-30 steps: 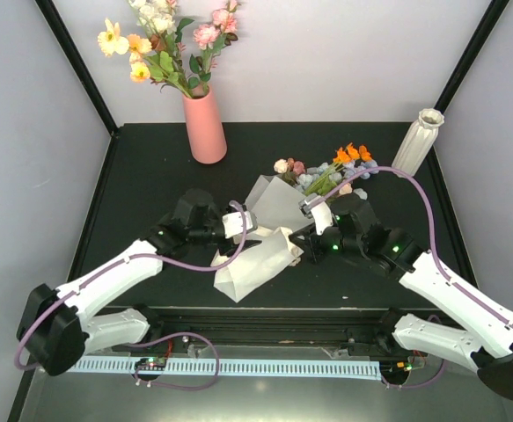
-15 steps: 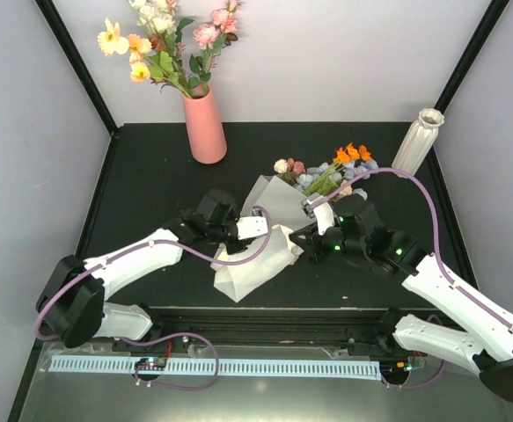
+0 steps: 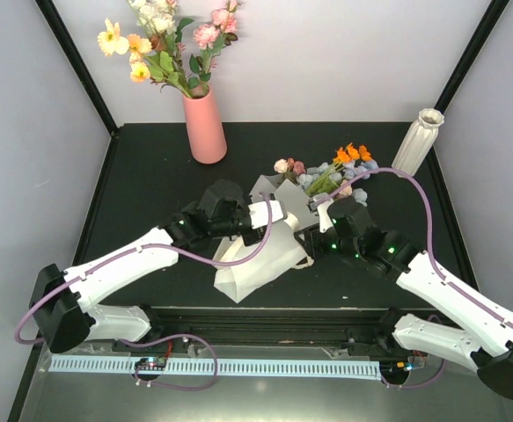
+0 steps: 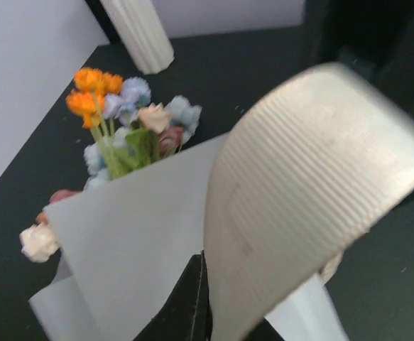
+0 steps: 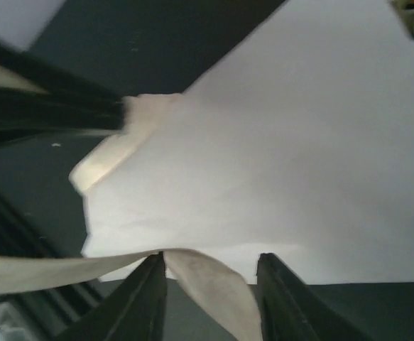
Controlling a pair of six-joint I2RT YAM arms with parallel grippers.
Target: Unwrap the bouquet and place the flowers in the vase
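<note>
Nearest you, your right gripper (image 5: 210,270) stands with its fingers apart, the cream ribbed ribbon (image 4: 299,185) lying slack between them. Your left gripper (image 4: 198,284) is pinched tight on that ribbon, apparently to draw it off the bouquet (image 3: 272,188) lying mid-table. Its loose white translucent paper (image 3: 256,264) covers the stems and stands in your way. The orange, blue and pink flowers (image 3: 331,174) point toward the slim white ribbed vase (image 3: 417,141), far right. The salmon-pink cylindrical vase (image 3: 205,127) stands well apart, far left.

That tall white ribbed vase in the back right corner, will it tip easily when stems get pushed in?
Likely tippy: the white ribbed vase is tall and slim on a narrow base. It looks ceramic, so probably rigid but breakable if knocked.
</note>
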